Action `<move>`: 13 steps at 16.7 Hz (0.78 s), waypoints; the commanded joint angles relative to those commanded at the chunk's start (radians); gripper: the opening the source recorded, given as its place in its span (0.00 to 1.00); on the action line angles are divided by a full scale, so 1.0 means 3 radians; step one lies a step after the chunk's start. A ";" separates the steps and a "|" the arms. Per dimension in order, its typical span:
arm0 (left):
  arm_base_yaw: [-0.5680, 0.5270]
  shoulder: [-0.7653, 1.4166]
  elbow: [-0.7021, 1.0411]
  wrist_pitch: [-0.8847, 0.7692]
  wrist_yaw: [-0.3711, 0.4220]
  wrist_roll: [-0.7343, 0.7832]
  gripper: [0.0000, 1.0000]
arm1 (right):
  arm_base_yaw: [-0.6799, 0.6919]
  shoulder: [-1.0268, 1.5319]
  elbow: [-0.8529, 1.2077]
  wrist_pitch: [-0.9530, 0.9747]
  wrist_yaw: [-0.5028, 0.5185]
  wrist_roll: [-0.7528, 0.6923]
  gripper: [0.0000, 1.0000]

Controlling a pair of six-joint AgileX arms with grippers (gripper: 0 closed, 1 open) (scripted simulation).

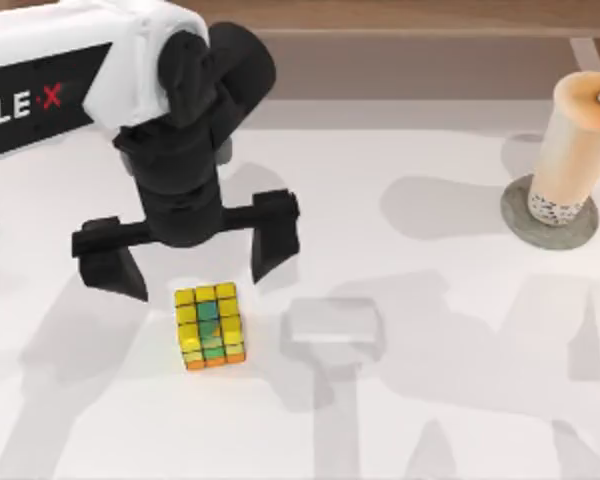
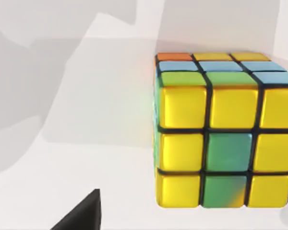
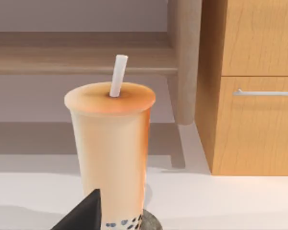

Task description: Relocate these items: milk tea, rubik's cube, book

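- Hovering over the bench (image 1: 460, 420), the left pincer (image 1: 185, 262) has its two black fingers spread wide and holds nothing.
- Just below that pincer in the top view sits the rubik's cube (image 1: 211, 325), on the bench surface, roughly between the two fingertips but a little forward of them; no finger touches it.
- From the left wrist view the rubik's cube (image 2: 221, 143) is close, offset to one side of the camera's centre, yellow face toward it with green middle squares, so the pincer probably needs a small sideways correction before closing.
- Right of the cube, just beside it, lies only a pale grey shadow (image 1: 332, 325).
- Well to the right of the cube, near the far right edge of the bench, the milk tea (image 1: 578, 150) stands upright on a flat grey round disc (image 1: 520, 220), white straw up.
- The right wrist view faces the milk tea (image 3: 113, 143) at close range; whether the right pincer is spread or closed I cannot tell.
- Judged from this, nothing is yet in a grip: the cube grasp looks like the step in hand, the drink comes after.
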 joint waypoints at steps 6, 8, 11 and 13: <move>0.0008 0.0017 -0.0005 0.0006 0.0000 -0.0003 1.00 | 0.0000 0.0000 0.0000 0.0000 0.0000 0.0000 1.00; 0.0004 0.0058 -0.0106 0.0132 0.0001 0.0003 1.00 | 0.0000 0.0000 0.0000 0.0000 0.0000 0.0000 1.00; 0.0003 0.0167 -0.0342 0.0520 0.0001 0.0002 1.00 | 0.0000 0.0000 0.0000 0.0000 0.0000 0.0000 1.00; 0.0001 0.0230 -0.0470 0.0694 0.0002 0.0000 1.00 | 0.0000 0.0000 0.0000 0.0000 0.0000 0.0000 1.00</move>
